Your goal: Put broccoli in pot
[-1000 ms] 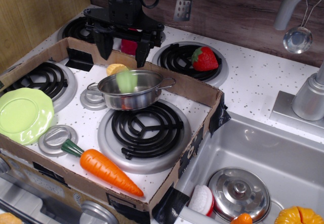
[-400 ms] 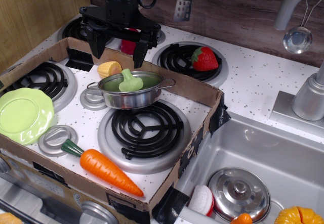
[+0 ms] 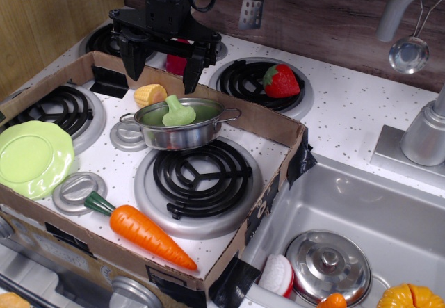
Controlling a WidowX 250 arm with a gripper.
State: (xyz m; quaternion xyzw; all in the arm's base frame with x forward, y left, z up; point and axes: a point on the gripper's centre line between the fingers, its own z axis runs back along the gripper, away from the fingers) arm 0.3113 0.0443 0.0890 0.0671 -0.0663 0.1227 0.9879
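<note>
Your pincer [image 3: 160,65] hangs spread wide and empty, and the broccoli [image 3: 179,112] lies inside the pot [image 3: 179,124] just below and in front of it.

Your two black fingers [image 3: 130,59] stand apart, clear of the pot's rim, one toward each side of it, with open air between their tips and the steel. The pot sits at the back edge of the large black burner [image 3: 198,174], its loop handles pointing out to either side. Directly under the pincer, just behind the pot, you have a yellow corn piece [image 3: 149,94] and the cardboard wall [image 3: 268,124] that fences this part of the surface. Beyond that wall, to the side of the pincer, a strawberry [image 3: 281,80] rests on another burner. Well in front of the pincer lie the carrot [image 3: 142,230] and the green plate [image 3: 31,158].
</note>
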